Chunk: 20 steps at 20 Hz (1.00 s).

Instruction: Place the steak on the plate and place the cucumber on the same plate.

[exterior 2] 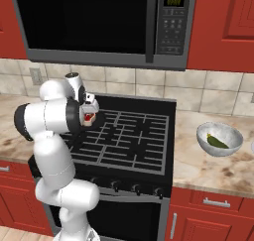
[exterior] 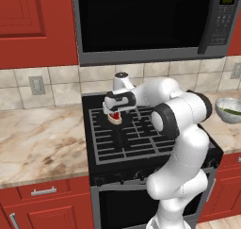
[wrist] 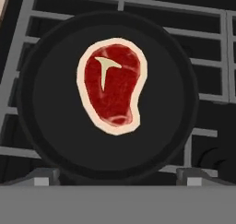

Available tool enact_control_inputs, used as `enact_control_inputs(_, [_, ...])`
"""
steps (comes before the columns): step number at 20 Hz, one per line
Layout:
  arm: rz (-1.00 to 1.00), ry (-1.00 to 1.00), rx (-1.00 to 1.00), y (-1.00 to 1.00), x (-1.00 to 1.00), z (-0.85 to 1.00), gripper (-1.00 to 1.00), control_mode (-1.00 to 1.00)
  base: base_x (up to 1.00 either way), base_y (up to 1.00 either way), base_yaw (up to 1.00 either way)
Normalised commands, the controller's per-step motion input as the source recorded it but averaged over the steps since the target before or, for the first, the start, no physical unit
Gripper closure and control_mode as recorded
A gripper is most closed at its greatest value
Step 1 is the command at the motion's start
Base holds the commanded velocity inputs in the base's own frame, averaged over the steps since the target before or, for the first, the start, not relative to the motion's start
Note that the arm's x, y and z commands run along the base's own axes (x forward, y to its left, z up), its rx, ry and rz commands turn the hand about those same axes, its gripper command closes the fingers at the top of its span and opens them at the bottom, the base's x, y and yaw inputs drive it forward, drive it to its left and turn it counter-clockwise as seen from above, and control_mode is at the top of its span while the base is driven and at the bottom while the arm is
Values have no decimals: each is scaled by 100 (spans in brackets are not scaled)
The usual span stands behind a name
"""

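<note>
the steak (wrist: pixel 113 85) lies flat in the middle of a round black pan (wrist: pixel 50 103) on the stove grate (exterior: pixel 141 138), at the back left of the cooktop, and the gripper (exterior: pixel 114 111) hangs just above it, pointing down. the fingers (wrist: pixel 46 176) stand apart, one tip on each side of the hand view's bottom edge, and hold nothing; the gap looks wider than the meat. the likely trouble is the grasp itself: the steak is thin and flat, so the fingers may close over its top and slide off, or scrape the pan floor and push the pan along the grate. a squeeze across its longer side might also miss, since its outline is uneven. the pan's raised rim stands well away from the meat and leaves plenty of room for the tips to come down beside it. the cucumber (exterior 2: pixel 216 141) rests in a grey speckled bowl (exterior 2: pixel 233 134) on the table right of the stove, well apart from the gripper, with the whole cooktop between them. the carry from pan to plate will have to clear the grate and the bowl. a microwave (exterior 2: pixel 99 22) hangs above the stove, so a high lift could meet its underside.
</note>
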Motion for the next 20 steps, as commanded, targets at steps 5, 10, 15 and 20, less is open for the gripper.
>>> enact_control_inputs(5, [0,4,0,0,35,-20,-100,-100,0,0,0])
enact_control_inputs(10, [0,3,0,5,32,-21,-100,-100,0,0,0])
enact_control_inputs(15, [0,0,0,17,18,-15,-100,-100,0,0,0])
enact_control_inputs(20, [0,0,0,13,1,-15,-100,-100,0,0,0])
